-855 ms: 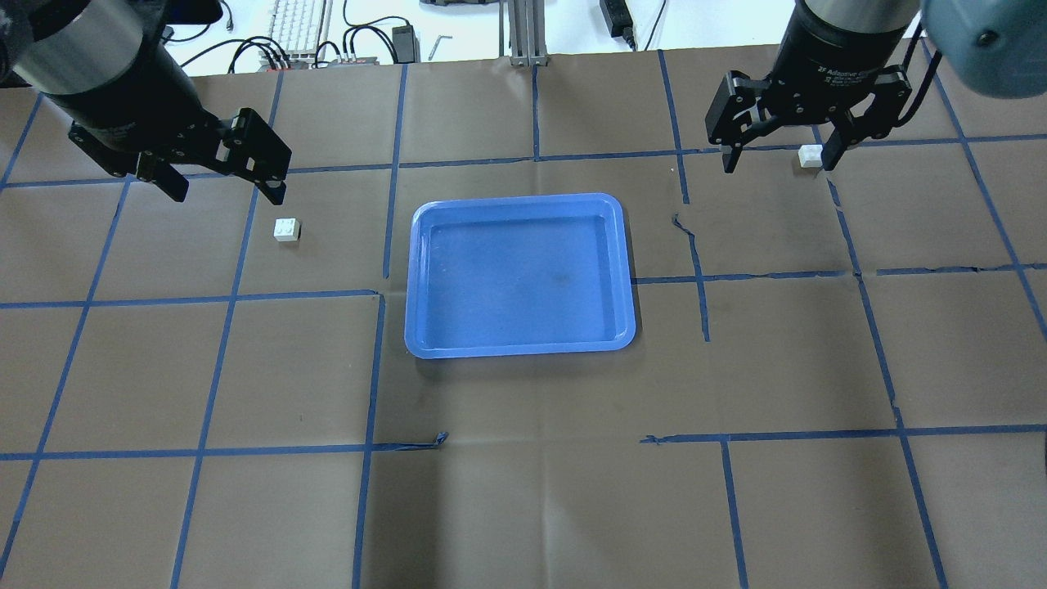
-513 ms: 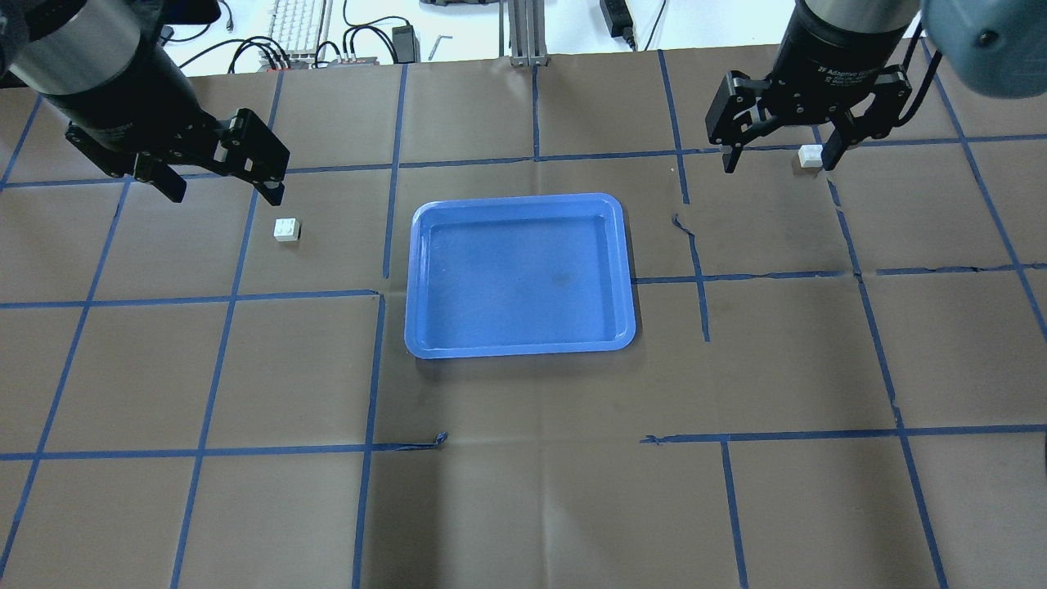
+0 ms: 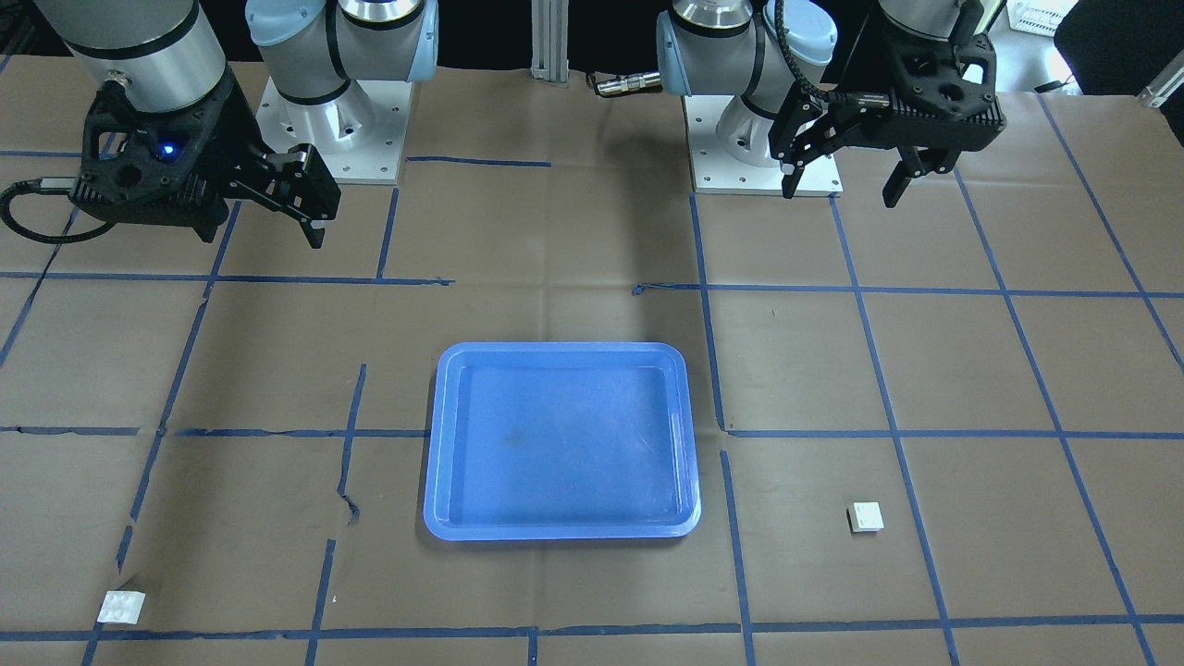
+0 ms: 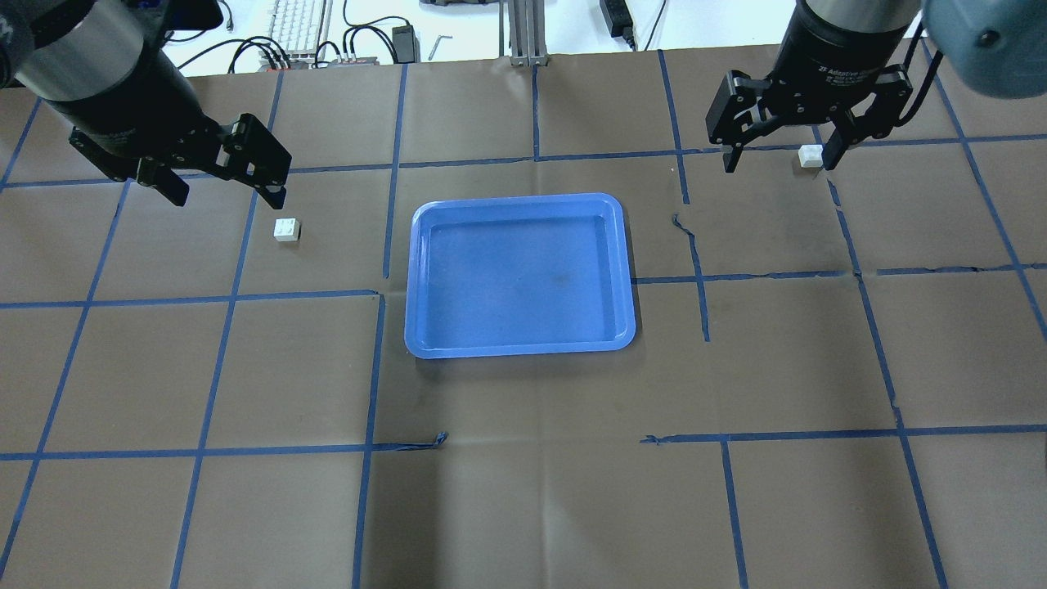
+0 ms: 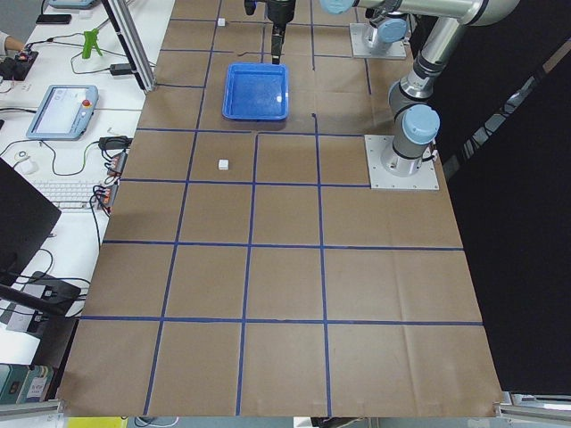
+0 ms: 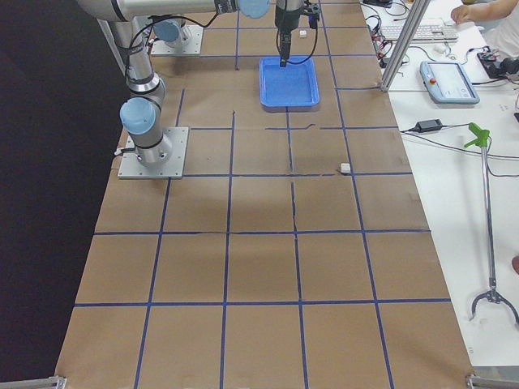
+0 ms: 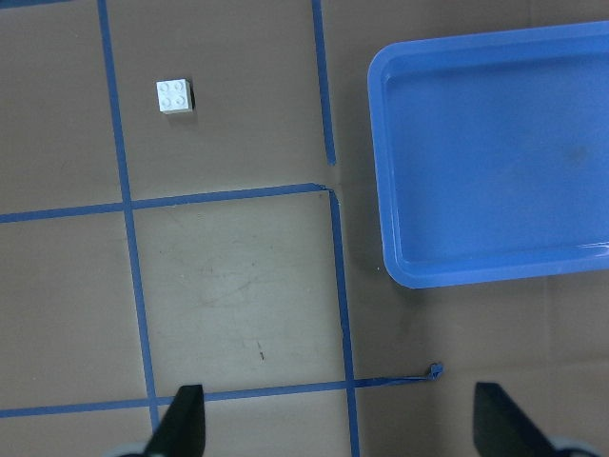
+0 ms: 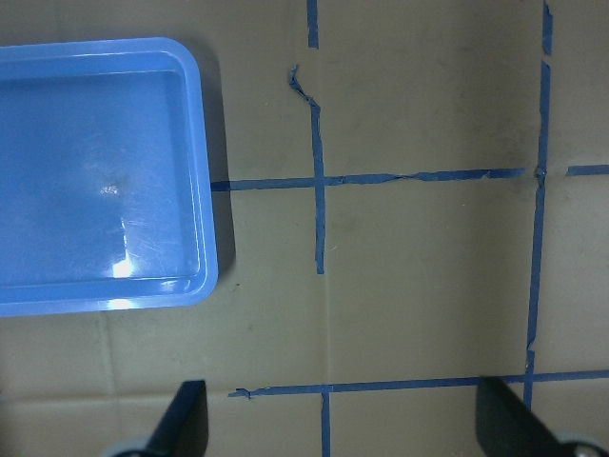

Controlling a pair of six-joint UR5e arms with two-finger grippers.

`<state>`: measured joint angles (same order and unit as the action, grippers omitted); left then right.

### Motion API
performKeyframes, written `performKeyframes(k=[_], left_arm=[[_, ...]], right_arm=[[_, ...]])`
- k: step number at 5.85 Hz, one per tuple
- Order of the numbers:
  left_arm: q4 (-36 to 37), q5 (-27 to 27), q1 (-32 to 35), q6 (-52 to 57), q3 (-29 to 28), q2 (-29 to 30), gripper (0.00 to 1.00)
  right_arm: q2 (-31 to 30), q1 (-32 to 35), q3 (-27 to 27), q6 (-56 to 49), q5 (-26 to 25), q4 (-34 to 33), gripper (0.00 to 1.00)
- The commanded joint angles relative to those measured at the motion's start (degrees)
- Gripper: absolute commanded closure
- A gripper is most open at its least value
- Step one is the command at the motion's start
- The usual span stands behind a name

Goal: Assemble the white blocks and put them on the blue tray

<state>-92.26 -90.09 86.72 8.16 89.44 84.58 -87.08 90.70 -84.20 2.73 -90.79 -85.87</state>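
One white block lies on the brown paper left of the blue tray. It also shows in the left wrist view and the front view. The second white block lies at the far right, also seen in the front view. It is out of the right wrist view. My left gripper hangs open and empty above the table, short of the first block. My right gripper hangs open and empty, high above the table. The tray holds nothing.
Blue tape lines cross the brown paper, with a few loose tape ends. The arm bases stand on the robot's side of the table. A keyboard and cables lie beyond the far table edge.
The left gripper has shifted very slightly. The blocks, the tray and the right gripper have not moved.
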Motion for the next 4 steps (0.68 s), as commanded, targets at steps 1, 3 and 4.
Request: performKeyframes(k=[1,3,4], left_arm=[[0.1,-0.1,-3.5,0.6,0.6,1.4,0.01],[5.8,0.1,-10.9,1.4,0.7,11.5,0.01],[11.9,0.1,-12.2,5.0,0.7,16.2,0.01]], right_arm=[[0.0,0.0,0.0,0.1,0.0,0.0,0.00],[0.0,0.0,0.0,0.1,0.0,-0.1,0.00],[0.1,0.0,0.0,0.1,-0.1,0.0,0.00]])
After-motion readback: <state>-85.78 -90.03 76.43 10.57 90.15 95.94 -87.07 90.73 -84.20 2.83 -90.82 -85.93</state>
